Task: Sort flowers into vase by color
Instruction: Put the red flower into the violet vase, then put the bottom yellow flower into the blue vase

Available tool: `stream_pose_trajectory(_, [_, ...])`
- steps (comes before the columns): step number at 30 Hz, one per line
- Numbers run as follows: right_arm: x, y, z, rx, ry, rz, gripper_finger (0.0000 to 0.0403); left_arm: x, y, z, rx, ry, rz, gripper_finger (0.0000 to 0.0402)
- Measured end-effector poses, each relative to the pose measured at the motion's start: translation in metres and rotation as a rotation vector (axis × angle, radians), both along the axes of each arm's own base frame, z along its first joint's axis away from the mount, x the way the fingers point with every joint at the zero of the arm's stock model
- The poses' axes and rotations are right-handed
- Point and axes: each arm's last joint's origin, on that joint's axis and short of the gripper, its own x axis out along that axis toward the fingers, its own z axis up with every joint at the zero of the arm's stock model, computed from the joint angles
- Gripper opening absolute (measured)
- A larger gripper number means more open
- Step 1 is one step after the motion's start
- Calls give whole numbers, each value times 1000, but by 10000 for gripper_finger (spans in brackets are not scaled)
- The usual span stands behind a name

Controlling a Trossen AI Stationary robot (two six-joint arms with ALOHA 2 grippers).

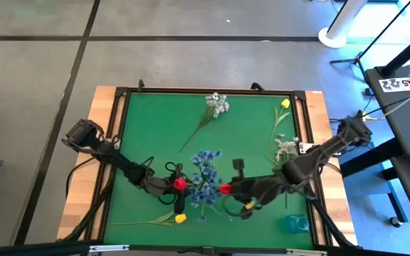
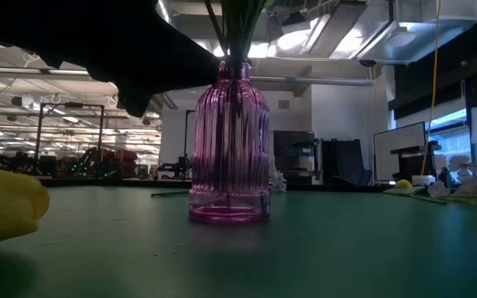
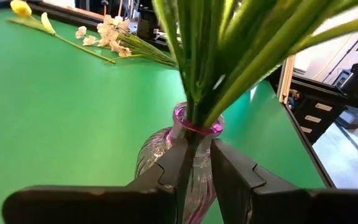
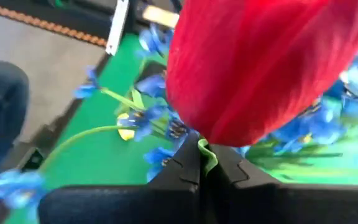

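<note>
Near the table's front edge, the right gripper [image 4: 204, 163] pinches a light, floppy red tulip [image 4: 260, 62] just under its bud, while the left gripper [image 3: 196, 163] is partly open at the fragile purple vase's [image 3: 178, 155] neck.

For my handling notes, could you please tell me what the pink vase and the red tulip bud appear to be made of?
Pink vase: likely glass, possibly clear plastic; glossy, ribbed, and the room shows through it.
Red tulip bud: probably fabric or soft plastic; matte, smooth petals.

Both pincers mid-mat by blue flowers [image 1: 205, 174], each w/ red tulip, yellow tulip [image 1: 180, 218] near front.
</note>
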Motion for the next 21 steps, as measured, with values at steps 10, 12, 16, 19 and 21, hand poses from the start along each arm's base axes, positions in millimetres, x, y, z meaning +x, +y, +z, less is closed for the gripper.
stream_pose_trajectory(10, [7, 2, -18, -63, 55, -40, 74, -33, -18, 37, 9, 17, -59, 64])
stream_pose_trajectory(12, [1, 2, -12, -64, 52, -30, 116, -46, -22, 49, -31, 33, -69, 64])
stream_pose_trajectory(16, [-15, 1, 3, -61, 24, -22, 201, -68, -35, 76, -121, 71, -115, 64])
stream_pose_trajectory(19, [-26, 0, 15, -61, -2, -18, 258, -78, -51, 95, -172, 70, -168, 64])
stream_pose_trajectory(21, [-37, -2, 24, -82, -19, 14, 290, -85, -65, 106, -243, 58, -221, 64])
